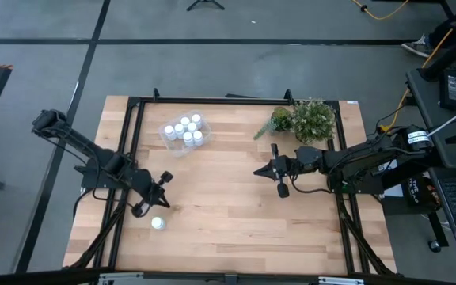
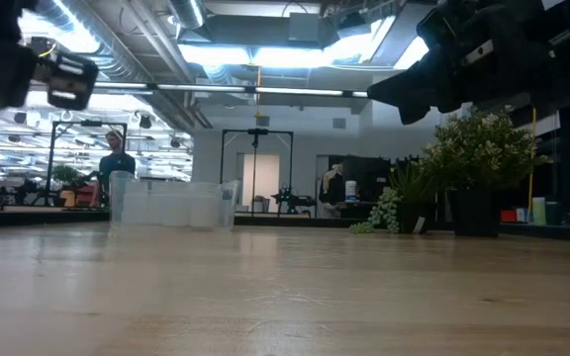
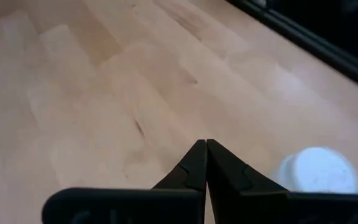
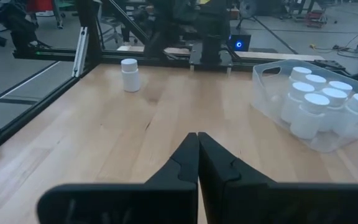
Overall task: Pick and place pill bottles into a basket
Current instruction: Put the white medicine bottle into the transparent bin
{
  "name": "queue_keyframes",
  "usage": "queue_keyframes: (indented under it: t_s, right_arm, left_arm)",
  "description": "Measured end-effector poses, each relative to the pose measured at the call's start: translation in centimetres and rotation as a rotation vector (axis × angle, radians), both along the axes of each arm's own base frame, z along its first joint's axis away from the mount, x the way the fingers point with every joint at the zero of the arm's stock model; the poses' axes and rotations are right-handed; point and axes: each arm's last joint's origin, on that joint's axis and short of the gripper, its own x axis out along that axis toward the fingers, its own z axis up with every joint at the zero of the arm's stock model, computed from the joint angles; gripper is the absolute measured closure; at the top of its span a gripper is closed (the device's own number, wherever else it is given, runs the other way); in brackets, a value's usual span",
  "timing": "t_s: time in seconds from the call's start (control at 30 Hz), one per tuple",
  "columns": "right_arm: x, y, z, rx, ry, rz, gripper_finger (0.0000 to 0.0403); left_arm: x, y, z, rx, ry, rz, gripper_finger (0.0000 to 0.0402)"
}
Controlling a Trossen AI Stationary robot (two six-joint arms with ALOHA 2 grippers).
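A wooden desk (image 1: 236,198) seen from above, with two dark robot arms. Eight small white pill bottles are in view. Seven stand packed together inside the basket (image 1: 182,131), a shallow clear plastic tub near the desk's far edge, toward its far-left corner. The eighth, the loose bottle (image 1: 157,224), stands upright alone near the desk's left edge, toward the front.

The left gripper (image 1: 162,190) hovers just beside that loose bottle, its fingers clenched together on nothing. The right gripper (image 1: 261,171) waits over the middle of the desk, toward the right, fingers also pressed together and empty.

Two green potted plants sit at the far-right corner.

The bottle looks light, rigid and smooth, so it could tip or slide easily. The safest hold is probably across its round body below the cap.
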Motion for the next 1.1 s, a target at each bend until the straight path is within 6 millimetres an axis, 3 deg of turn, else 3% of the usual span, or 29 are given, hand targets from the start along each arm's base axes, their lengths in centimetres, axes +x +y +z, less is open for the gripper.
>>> queue_keyframes:
  t_s: [0.23, 0.63, 0.8, 1.1]
  right_arm:
    - [0.0, -0.1, 0.0, -0.008, -0.001, -0.024, 0.0400]
    - [0.0, -0.1, 0.0, -0.008, -0.002, -0.026, 0.0400]
    - [0.0, -0.1, 0.0, 0.001, 0.000, -0.028, 0.0400]
    - [0.0, -0.1, 0.0, 0.070, 0.009, -0.040, 0.0400]
  left_arm:
    - [-0.3, -1.9, 2.7, 0.015, 0.169, 0.015, 0.0400]
    - [-0.6, -2.7, 3.0, -0.107, 0.243, 0.161, 0.0377]
    - [-0.5, -2.6, 3.0, -0.072, 0.208, 0.190, 0.0339]
    - [-0.4, -2.5, 3.0, -0.093, 0.215, 0.237, 0.0235]
